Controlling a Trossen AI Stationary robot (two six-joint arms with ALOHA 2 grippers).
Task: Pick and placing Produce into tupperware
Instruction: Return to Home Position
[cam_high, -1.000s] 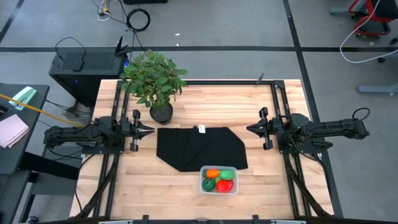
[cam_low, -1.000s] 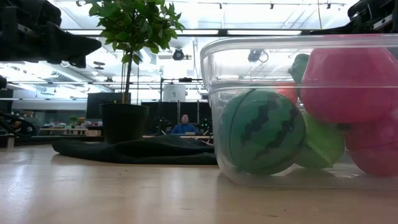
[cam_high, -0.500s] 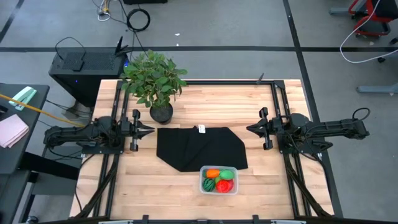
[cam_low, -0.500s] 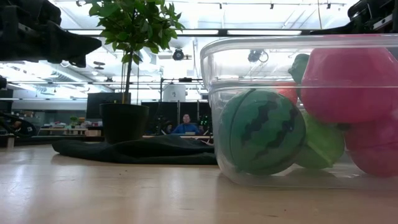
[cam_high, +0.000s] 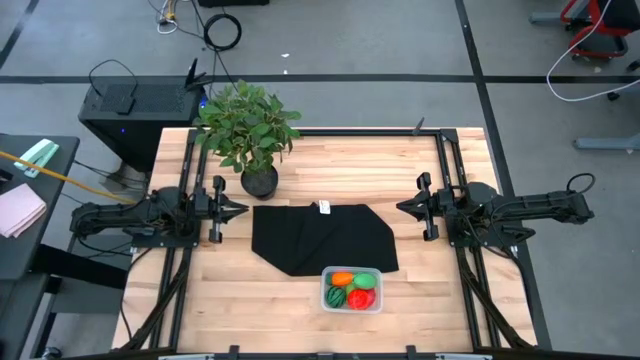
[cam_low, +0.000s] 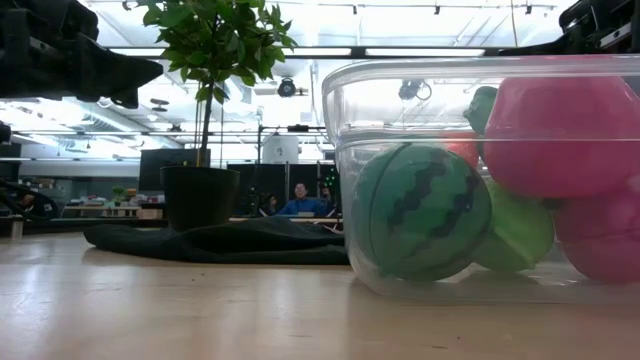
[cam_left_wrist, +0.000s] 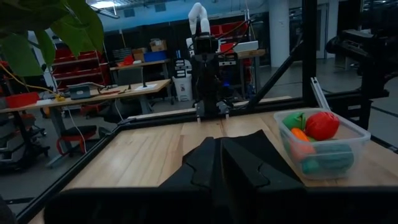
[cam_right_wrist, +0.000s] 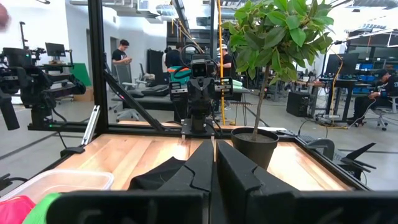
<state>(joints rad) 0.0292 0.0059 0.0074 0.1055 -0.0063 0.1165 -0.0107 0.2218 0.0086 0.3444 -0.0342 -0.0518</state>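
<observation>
Nothing has shifted since a second ago: both my arms lie where they were, drawn back to the table's two sides, and the tub's load looks the same. My left claw (cam_high: 240, 209) points inward from the left side with its fingers pressed together, holding nothing. My right claw (cam_high: 400, 207) faces it from the right side, likewise closed and empty.

The tupperware (cam_high: 323, 290) is a small clear tub with rounded corners. It stands on the wood near the front edge, right against the front hem of the black mat (cam_high: 320, 238); whether it overlaps the cloth I cannot tell. All the produce I can see sits inside it: a dark striped watermelon (cam_high: 338, 297), a red piece (cam_high: 362, 297), an orange piece (cam_high: 342, 279) and a light green piece (cam_high: 365, 281). In the low view the watermelon presses on the near wall and a pink-red fruit (cam_low: 570, 125) rides above the green one.

The table (cam_high: 330, 160) is pale wood planks with black rails along both sides, set on a grey floor. Beyond it is a workshop with benches, screens and ceiling lights, where a person (cam_low: 297, 203) sits far off.

The mat spreads between my two claws. The potted plant (cam_high: 248, 125) stands at its back left corner, just behind my left claw
</observation>
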